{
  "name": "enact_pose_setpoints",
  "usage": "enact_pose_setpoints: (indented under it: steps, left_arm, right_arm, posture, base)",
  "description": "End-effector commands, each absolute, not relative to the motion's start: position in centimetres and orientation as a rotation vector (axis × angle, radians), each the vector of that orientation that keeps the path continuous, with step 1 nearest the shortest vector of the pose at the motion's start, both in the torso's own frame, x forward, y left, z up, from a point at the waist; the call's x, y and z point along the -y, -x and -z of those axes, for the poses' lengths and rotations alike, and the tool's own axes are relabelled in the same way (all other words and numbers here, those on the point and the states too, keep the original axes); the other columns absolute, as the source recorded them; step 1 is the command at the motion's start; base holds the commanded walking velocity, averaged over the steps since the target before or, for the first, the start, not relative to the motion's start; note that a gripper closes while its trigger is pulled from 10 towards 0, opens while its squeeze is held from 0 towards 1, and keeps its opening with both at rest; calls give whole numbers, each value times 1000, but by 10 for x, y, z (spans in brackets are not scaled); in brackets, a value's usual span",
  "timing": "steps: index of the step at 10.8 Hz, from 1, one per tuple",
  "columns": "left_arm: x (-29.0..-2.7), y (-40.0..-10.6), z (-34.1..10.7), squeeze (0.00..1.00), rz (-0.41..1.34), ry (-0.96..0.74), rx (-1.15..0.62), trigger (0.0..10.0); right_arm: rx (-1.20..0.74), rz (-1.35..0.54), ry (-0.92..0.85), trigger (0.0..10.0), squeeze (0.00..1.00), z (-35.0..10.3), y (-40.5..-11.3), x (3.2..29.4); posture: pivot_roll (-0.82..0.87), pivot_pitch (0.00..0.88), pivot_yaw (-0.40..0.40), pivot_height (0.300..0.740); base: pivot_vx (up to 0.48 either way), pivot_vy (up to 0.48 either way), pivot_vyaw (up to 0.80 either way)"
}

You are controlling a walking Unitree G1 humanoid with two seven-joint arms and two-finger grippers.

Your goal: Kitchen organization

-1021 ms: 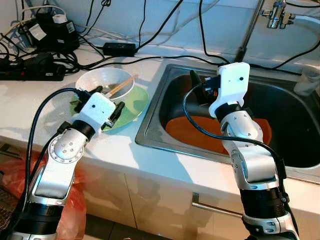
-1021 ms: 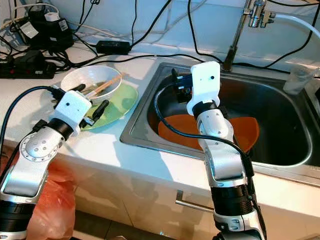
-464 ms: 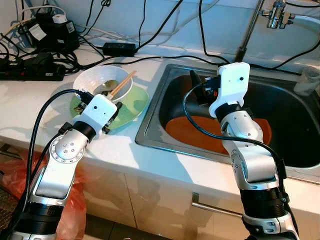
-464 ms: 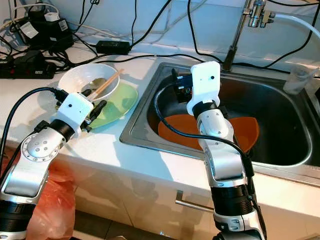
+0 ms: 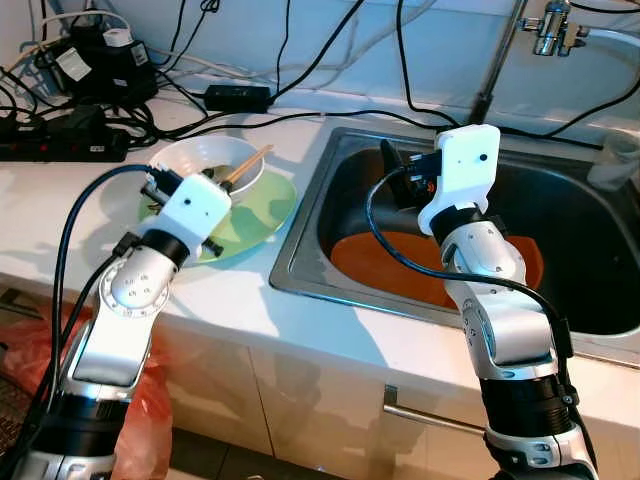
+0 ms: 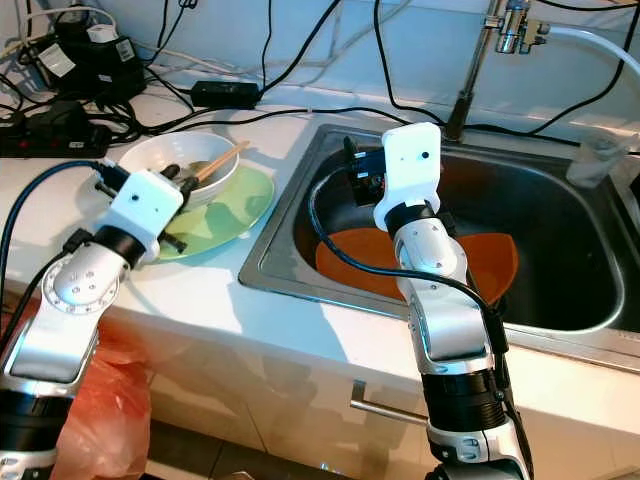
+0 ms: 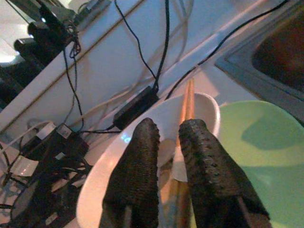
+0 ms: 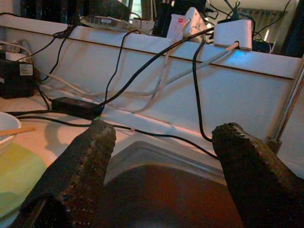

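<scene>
left gripper (image 7: 168,156) at near rim of white bowl (image 5: 222,160), fingers nearly together, chopsticks (image 7: 186,107) just beyond tips, not clamped. bowl on green plate (image 5: 262,212) on desk (image 5: 60,210). right gripper (image 8: 161,175) spread wide over sink (image 5: 330,160). risk: chopsticks rolling, bowl tipping off plate. bowl contents hard to make out.

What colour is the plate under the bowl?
Light green plate, clearest in the left eye view.

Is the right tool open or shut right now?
Open. In the right wrist view the right tool has its two black fingers spread wide apart over the sink, with nothing held between them.
</scene>
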State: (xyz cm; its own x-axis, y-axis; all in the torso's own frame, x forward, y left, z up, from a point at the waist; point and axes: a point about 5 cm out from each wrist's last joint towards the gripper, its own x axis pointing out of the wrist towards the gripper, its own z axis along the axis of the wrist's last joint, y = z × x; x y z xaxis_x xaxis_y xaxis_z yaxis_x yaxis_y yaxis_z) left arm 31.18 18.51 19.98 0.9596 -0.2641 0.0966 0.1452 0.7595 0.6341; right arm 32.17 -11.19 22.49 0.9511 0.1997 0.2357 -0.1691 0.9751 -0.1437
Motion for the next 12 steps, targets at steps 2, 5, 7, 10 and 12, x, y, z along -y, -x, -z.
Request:
enact_pose_setpoints:
  steps: [2,5,7,10,12]
  left_arm:
    - [-185,-314,-202,0,213,-679,199,0]
    - [-185,-315,-202,0,217,-674,201,0]
    - [-186,-315,-214,0,137,-685,295,0]
    - [-183,-314,-238,0,40,-660,462,0]
    - [-173,-317,-252,0,9,-620,553,0]
  right_arm:
    - [270,-168,120,10000,0,-229,-321,116]
    - [272,-168,121,10000,0,-229,-321,116]
    - [274,-166,121,10000,0,-229,-321,116]
    - [275,-160,123,10000,0,-229,-320,117]
    - [275,-157,123,10000,0,-229,-320,116]
  posture:
    - [9,0,19,740]
    - [9,0,19,740]
    - [5,0,19,740]
    - [-2,0,24,740]
    - [-5,0,26,740]
  base:
    - [0,0,0]
    - [0,0,0]
    - [0,0,0]
    - [0,0,0]
    - [0,0,0]
